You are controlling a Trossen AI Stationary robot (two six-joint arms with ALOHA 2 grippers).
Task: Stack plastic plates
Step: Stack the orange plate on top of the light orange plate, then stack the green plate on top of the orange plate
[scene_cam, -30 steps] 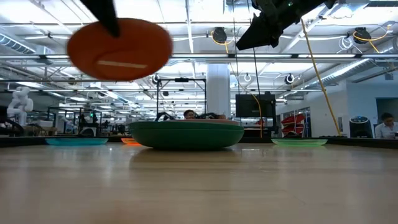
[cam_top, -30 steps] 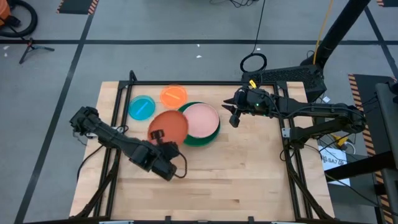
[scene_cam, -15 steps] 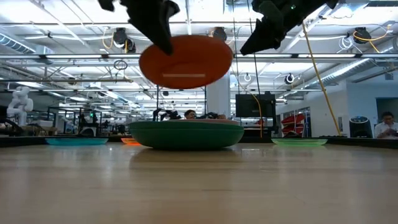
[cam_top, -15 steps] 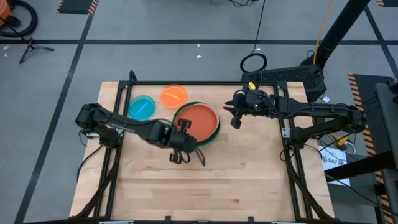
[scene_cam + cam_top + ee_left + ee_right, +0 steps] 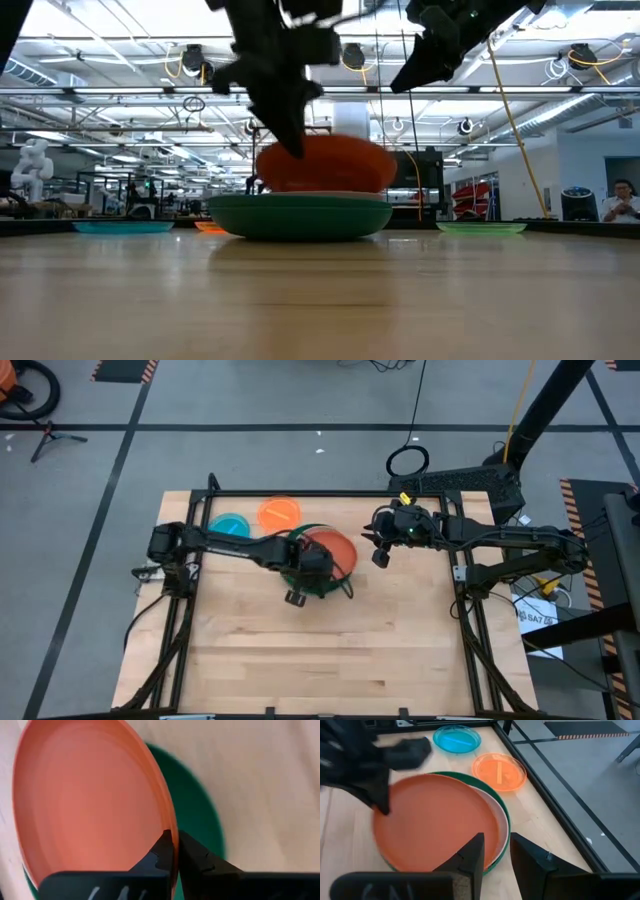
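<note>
Left gripper (image 5: 174, 851) clamped on the rim of the orange-red plate (image 5: 335, 550), carried tilted just above the stack. The stack, a dark green plate (image 5: 300, 216) with a pink plate (image 5: 503, 822) nested inside, sits at about 12 o'clock from table centre. In the low view the orange-red plate's lower edge looks close to the pink one, perhaps touching; cannot confirm.

Key relation: held plate lies almost directly over the stack, offset slightly toward 3 o'clock, with the pinched edge at the 7 o'clock side. Judgement: it needs levelling and a small shift toward 9 o'clock before release.

Right gripper (image 5: 378, 548) waits just off the stack at 3 o'clock, fingers parted, empty.

Small blue plate (image 5: 228, 526) and small orange plate (image 5: 279, 512) rest at 10–11 o'clock of the stack, unstacked.
</note>
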